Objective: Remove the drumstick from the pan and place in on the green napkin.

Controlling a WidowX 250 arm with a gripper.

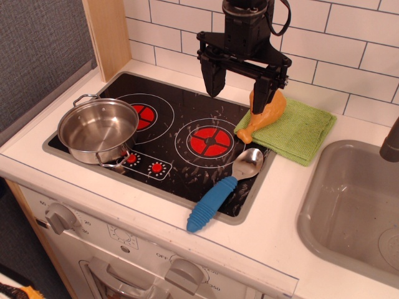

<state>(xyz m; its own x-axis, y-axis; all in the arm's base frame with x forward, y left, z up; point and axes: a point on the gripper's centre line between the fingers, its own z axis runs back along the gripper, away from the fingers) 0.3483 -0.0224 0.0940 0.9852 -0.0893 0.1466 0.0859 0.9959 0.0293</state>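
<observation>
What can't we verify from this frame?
- Drumstick: top is hidden behind a finger of the open gripper, so contact there is unclear.
- Green napkin: the part under the drumstick is covered.
- Pan: underside is hidden by its body.
- Sink: cut off by the right edge.
</observation>
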